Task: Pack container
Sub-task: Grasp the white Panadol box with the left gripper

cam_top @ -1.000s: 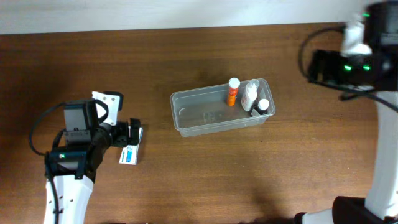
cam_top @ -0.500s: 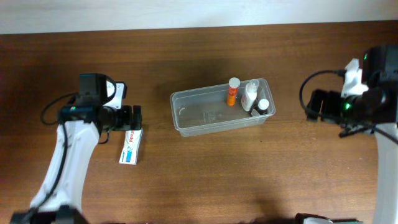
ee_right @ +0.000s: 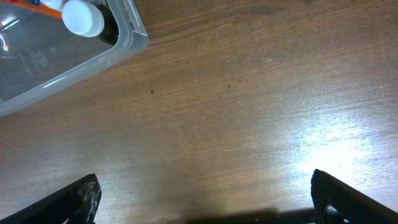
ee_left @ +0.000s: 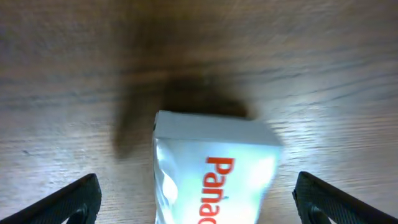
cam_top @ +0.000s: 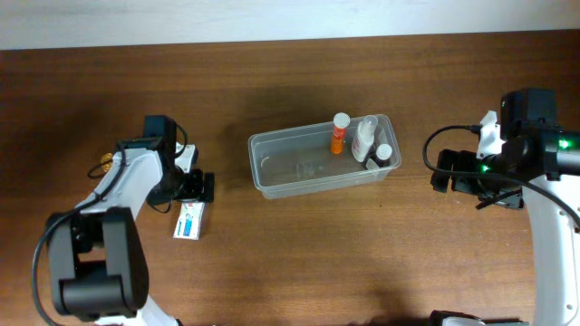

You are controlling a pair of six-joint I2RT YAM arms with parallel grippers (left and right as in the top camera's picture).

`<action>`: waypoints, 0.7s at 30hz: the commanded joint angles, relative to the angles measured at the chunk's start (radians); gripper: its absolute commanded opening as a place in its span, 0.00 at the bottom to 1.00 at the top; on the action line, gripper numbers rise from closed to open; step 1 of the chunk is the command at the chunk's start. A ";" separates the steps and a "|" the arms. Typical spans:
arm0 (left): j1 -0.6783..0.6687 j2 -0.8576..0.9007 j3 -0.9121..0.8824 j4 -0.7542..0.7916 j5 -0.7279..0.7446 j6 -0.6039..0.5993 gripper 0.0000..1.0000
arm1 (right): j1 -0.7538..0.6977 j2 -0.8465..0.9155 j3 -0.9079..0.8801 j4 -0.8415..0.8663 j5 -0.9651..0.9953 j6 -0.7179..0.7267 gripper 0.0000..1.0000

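Observation:
The clear plastic container (cam_top: 299,172) sits mid-table and holds an orange bottle (cam_top: 338,134), a white bottle (cam_top: 363,140) and a dark bottle with a white cap (cam_top: 382,156) at its right end. A white and blue box with red lettering (cam_top: 189,220) lies on the table to its left; it also shows in the left wrist view (ee_left: 214,168). My left gripper (cam_top: 196,187) is open, its fingers straddling the box's far end. My right gripper (cam_top: 444,173) is open and empty over bare wood (ee_right: 205,199), right of the container's corner (ee_right: 134,37).
The brown wooden table (cam_top: 299,263) runs to a pale wall strip along the far edge. The dark bottle's white cap (ee_right: 83,17) shows in the right wrist view.
My left gripper moved toward the table and now straddles the box's end. My right arm came down from the far right corner to beside the container.

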 commanded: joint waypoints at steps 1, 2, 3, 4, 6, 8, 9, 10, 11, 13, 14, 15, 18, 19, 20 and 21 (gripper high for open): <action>-0.002 0.044 -0.005 -0.017 -0.041 -0.013 0.99 | 0.006 -0.003 -0.007 0.003 -0.002 0.005 1.00; -0.002 0.050 -0.008 -0.017 -0.040 -0.013 0.99 | 0.006 -0.003 -0.007 0.003 -0.002 0.005 1.00; -0.002 0.054 -0.012 -0.017 -0.040 -0.013 0.99 | 0.006 -0.003 -0.007 0.003 -0.002 0.004 1.00; -0.002 0.057 -0.016 -0.017 -0.040 -0.013 0.99 | 0.006 -0.003 -0.007 0.003 -0.002 0.005 1.00; -0.002 0.061 -0.025 -0.018 -0.039 -0.013 0.96 | 0.006 -0.003 -0.007 0.003 -0.002 0.005 1.00; -0.002 0.061 -0.033 -0.029 -0.039 -0.013 0.80 | 0.006 -0.003 -0.007 0.003 -0.002 0.005 1.00; -0.002 0.061 -0.033 -0.034 -0.039 -0.013 0.76 | 0.006 -0.003 -0.007 0.003 -0.002 0.005 1.00; -0.002 0.061 -0.033 -0.038 -0.039 -0.013 0.69 | 0.006 -0.003 -0.007 0.003 -0.002 0.005 1.00; -0.002 0.061 -0.033 -0.040 -0.039 -0.013 0.63 | 0.006 -0.003 -0.007 0.003 -0.002 0.005 1.00; -0.002 0.061 -0.033 -0.043 -0.040 -0.013 0.49 | 0.006 -0.003 -0.007 0.003 -0.002 0.005 1.00; -0.002 0.060 -0.033 -0.043 -0.040 -0.013 0.42 | 0.006 -0.003 -0.007 0.002 -0.002 0.005 1.00; -0.002 0.060 -0.033 -0.043 -0.040 -0.013 0.39 | 0.006 -0.003 -0.007 0.002 -0.002 0.005 1.00; -0.002 0.060 -0.033 -0.043 -0.040 -0.013 0.28 | 0.006 -0.003 -0.007 -0.001 -0.002 0.005 1.00; -0.002 0.060 -0.032 -0.043 -0.040 -0.013 0.27 | 0.006 -0.003 -0.007 -0.002 -0.002 0.005 1.00; -0.002 0.060 -0.027 -0.044 -0.040 -0.013 0.25 | 0.006 -0.003 -0.007 -0.001 -0.002 0.005 1.00; -0.002 0.060 -0.022 -0.048 -0.040 -0.013 0.25 | 0.006 -0.003 -0.007 -0.001 -0.002 0.005 1.00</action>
